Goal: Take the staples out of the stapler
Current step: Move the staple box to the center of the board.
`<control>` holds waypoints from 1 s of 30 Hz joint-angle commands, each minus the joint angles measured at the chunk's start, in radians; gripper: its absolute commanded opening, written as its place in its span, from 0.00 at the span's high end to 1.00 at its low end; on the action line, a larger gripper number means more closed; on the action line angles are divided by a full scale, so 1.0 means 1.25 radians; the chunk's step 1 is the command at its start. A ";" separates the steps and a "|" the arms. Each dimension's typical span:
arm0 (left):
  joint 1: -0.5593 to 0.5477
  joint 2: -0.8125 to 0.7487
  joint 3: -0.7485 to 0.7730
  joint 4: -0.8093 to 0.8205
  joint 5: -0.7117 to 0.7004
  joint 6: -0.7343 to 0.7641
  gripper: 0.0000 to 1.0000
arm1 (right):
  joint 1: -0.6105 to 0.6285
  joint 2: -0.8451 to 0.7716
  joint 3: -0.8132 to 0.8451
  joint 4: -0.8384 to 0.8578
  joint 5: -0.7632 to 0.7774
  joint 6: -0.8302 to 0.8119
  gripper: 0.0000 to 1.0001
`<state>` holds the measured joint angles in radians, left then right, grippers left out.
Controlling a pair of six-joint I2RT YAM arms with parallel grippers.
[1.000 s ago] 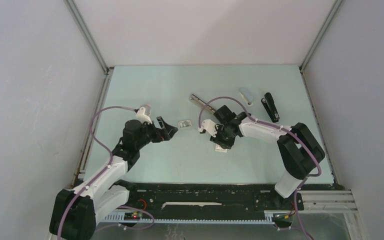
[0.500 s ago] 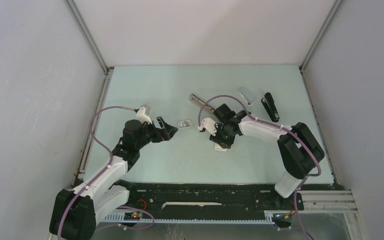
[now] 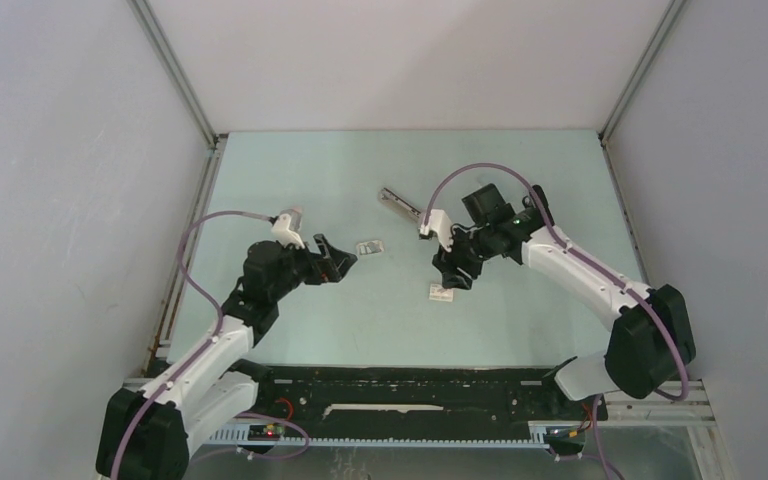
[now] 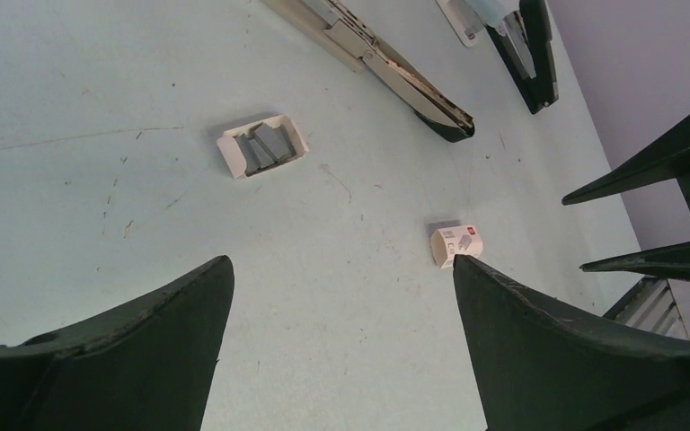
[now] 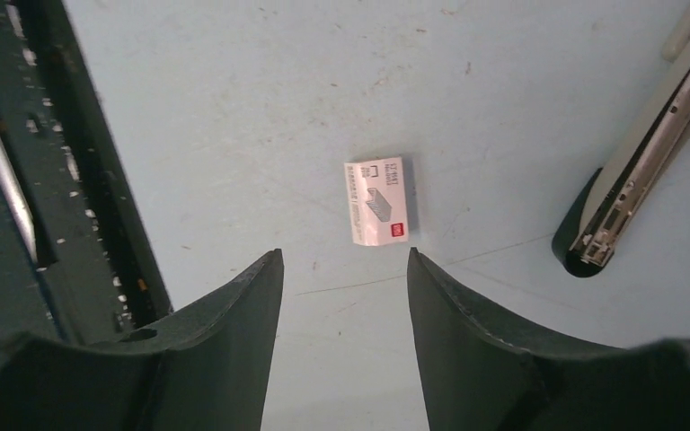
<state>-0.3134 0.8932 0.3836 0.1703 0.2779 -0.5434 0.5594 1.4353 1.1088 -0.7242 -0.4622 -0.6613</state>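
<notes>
Grey staples lie in a small open white tray on the pale table. The opened stapler lies flat behind it, its metal channel showing. My left gripper is open and empty, hovering just left of the tray. My right gripper is open with nothing between its fingers, raised above a small white staple box that lies on the table. In the top view the right gripper sits just behind that box.
A black stapler and a pale stapler lie at the back right, hidden under the right arm in the top view. The black base rail runs along the near edge. White walls close in the table.
My right gripper opened wider and lifted off the small staple box, which stays on the table. The right arm rose and turned a little. The left arm has not moved.
</notes>
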 commanded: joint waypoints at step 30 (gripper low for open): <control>-0.063 0.117 0.330 -0.296 0.149 0.798 0.00 | -0.169 -0.146 -0.021 -0.159 -0.455 -0.269 0.37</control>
<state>-0.4038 0.9600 0.7872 -0.1478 0.3557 0.2272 0.3298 1.2381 1.0901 -0.8761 -0.9997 -0.8776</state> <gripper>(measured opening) 0.996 0.630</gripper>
